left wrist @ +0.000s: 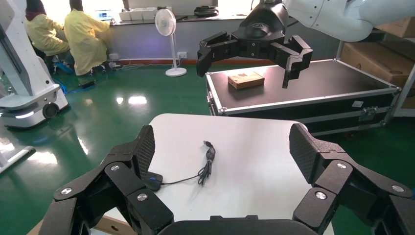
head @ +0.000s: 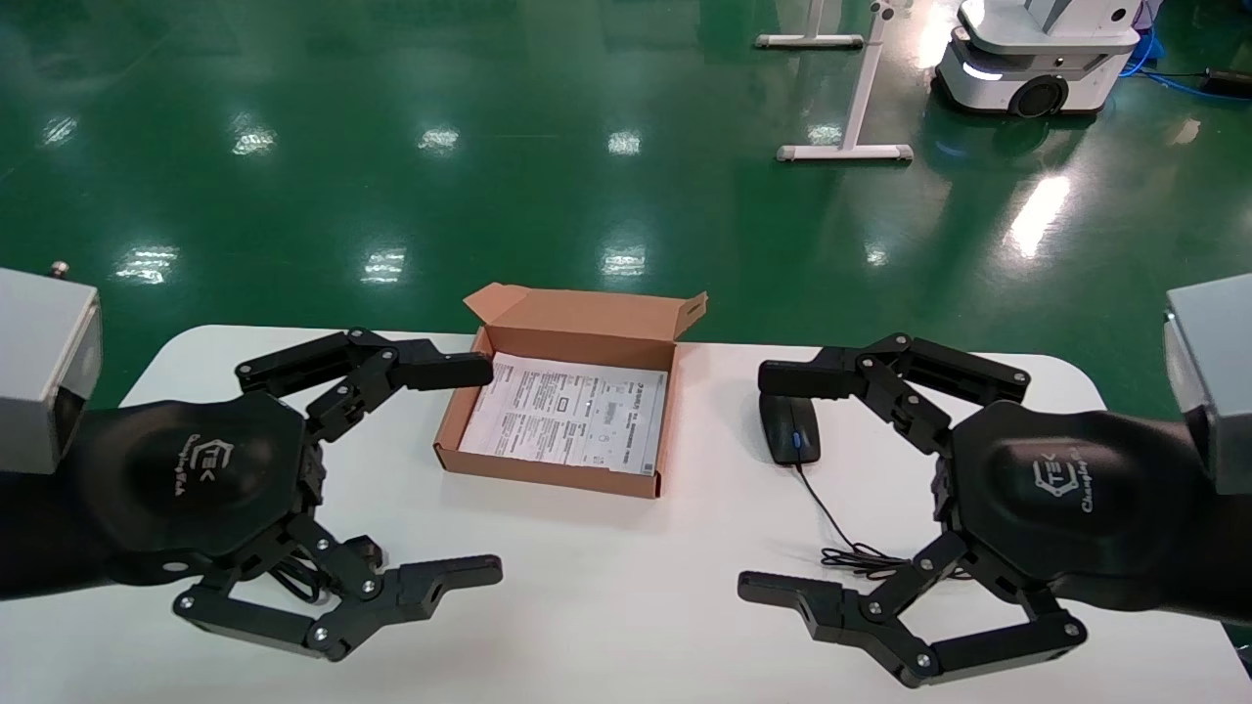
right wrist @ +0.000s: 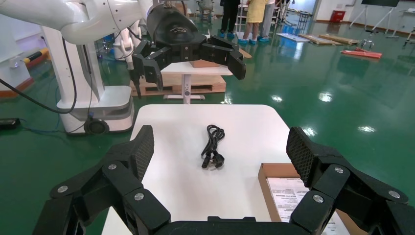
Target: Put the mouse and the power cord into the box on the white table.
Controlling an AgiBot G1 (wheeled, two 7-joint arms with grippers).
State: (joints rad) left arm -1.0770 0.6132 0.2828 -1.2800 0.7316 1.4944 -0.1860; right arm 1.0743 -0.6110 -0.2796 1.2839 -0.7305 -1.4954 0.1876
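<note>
The open brown box (head: pixel 567 411), lined with a printed sheet, sits mid-table on the white table (head: pixel 587 596). The black mouse (head: pixel 790 430) lies right of the box, its thin cable bundled nearer me (head: pixel 861 559). My right gripper (head: pixel 753 481) hovers open over that side, its upper finger above the mouse. On the left my left gripper (head: pixel 494 469) is open above the table beside the box. The power cord (right wrist: pixel 213 147) lies coiled on the table's left part, mostly hidden under the left hand in the head view. The left wrist view shows the mouse (left wrist: pixel 151 180) and its cable (left wrist: pixel 208 161).
Green floor surrounds the table. A white mobile robot base (head: pixel 1037 59) and white stand legs (head: pixel 846 152) stand far beyond it. A black flight case (left wrist: pixel 303 93) lies off the table's right end.
</note>
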